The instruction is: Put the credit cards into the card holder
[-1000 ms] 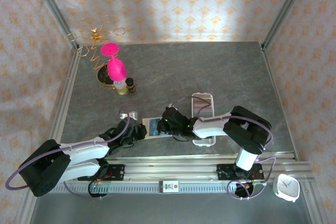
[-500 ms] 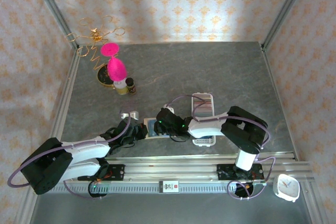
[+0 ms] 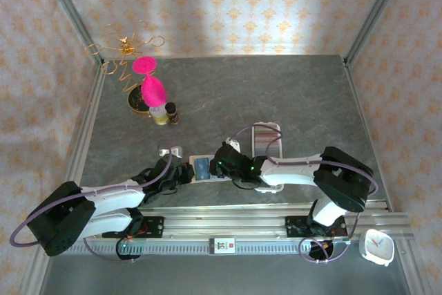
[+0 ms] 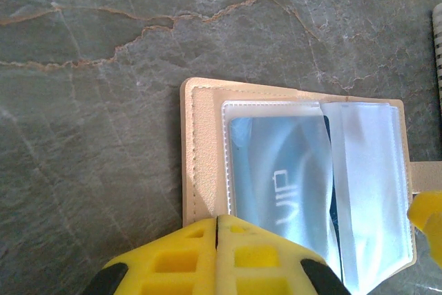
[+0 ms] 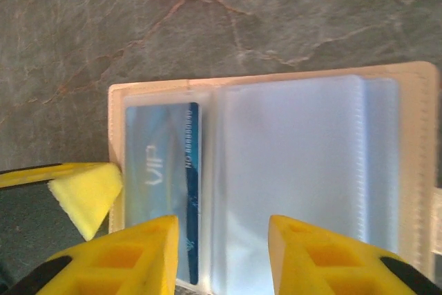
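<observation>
The tan card holder (image 3: 205,168) lies open on the grey table between both grippers. A blue credit card (image 5: 157,170) marked VIP sits inside its left clear sleeve, and the blue credit card (image 4: 280,181) shows through the plastic in the left wrist view too. My right gripper (image 5: 222,240) hovers open over the sleeves with nothing between its fingers. My left gripper (image 4: 217,224) is shut, and its tips press on the card holder (image 4: 207,143) at the near edge. The left gripper (image 3: 182,174) is left of the holder, the right gripper (image 3: 226,164) at its right end.
A white ribbed tray (image 3: 266,139) with more cards stands just right of the holder. A small white camera sits on the left wrist. Pink objects, small bottles (image 3: 163,113) and a gold wire ornament (image 3: 128,46) stand at the back left.
My right gripper has opened and let go of the blue card, which now rests in the sleeve. The right arm's elbow has swung to the right. The left gripper stays put.
</observation>
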